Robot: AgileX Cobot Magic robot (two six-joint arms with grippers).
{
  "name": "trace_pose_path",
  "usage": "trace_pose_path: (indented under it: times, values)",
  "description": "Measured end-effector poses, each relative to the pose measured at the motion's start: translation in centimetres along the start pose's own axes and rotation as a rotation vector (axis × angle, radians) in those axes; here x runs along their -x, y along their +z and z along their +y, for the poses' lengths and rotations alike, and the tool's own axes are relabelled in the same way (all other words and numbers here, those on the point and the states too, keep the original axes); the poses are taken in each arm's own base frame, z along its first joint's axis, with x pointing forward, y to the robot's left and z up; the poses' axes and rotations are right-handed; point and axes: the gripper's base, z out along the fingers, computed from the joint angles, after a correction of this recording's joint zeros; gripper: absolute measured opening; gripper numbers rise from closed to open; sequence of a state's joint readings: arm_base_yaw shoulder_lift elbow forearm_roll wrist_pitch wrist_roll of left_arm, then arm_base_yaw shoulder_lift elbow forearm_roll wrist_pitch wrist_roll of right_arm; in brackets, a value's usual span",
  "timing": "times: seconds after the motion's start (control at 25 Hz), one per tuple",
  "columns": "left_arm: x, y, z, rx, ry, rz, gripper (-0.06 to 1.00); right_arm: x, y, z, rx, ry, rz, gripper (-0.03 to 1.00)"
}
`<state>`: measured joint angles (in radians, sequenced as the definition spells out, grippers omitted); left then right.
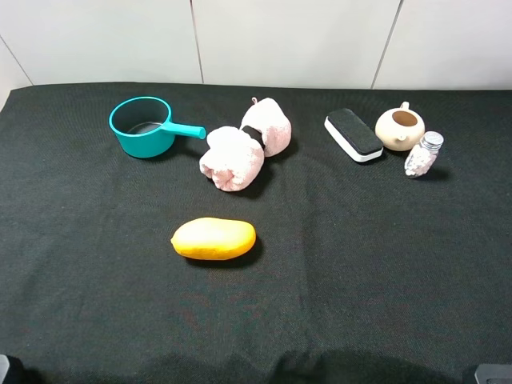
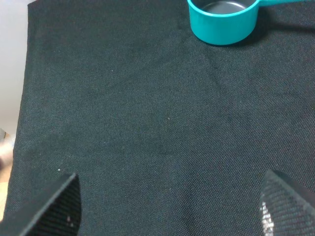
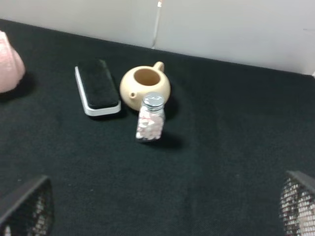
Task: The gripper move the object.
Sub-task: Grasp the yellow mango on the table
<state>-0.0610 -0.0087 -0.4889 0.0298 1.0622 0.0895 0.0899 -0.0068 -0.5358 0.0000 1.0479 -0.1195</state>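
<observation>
Nearest to the high camera among the things on the desk, the object lies on its side a little left of the centre, in the lower half of the frame. It is a smooth yellow-orange oblong fruit, and nothing touches it; black cloth is all around it.

Above it, near the middle of the frame, two pink plush rolls lie against each other. To the upper left stands a teal pot whose handle points toward the rolls. At the upper right a black eraser lies beside a beige teapot, and a small jar with a silver cap stands just beside the teapot.

The left tool is spread wide, with only cloth between its fingers, and the teal pot is far ahead of it. The right tool is also spread wide and holds nothing; the eraser, teapot and jar are in front of it, well apart from it.
</observation>
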Motion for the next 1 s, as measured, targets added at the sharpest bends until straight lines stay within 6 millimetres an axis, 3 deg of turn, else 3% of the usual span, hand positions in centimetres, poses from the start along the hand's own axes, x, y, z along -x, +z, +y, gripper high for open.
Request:
trace_pose_path:
  times: [0.36,0.64,0.84,1.0]
  values:
    - [0.0,0.0,0.0,0.0,0.0,0.0,0.79,0.0,0.0,0.0,0.0,0.063,-0.001,0.69]
    - [0.0,0.0,0.0,0.0,0.0,0.0,0.79,1.0,0.3,0.0,0.004,0.007,-0.074,0.69]
    - [0.0,0.0,0.0,0.0,0.0,0.0,0.79,2.8,3.8,-0.1,0.036,0.002,0.082,0.69]
    - [0.0,0.0,0.0,0.0,0.0,0.0,0.79,5.6,6.9,-0.2,0.08,-0.049,0.186,0.69]
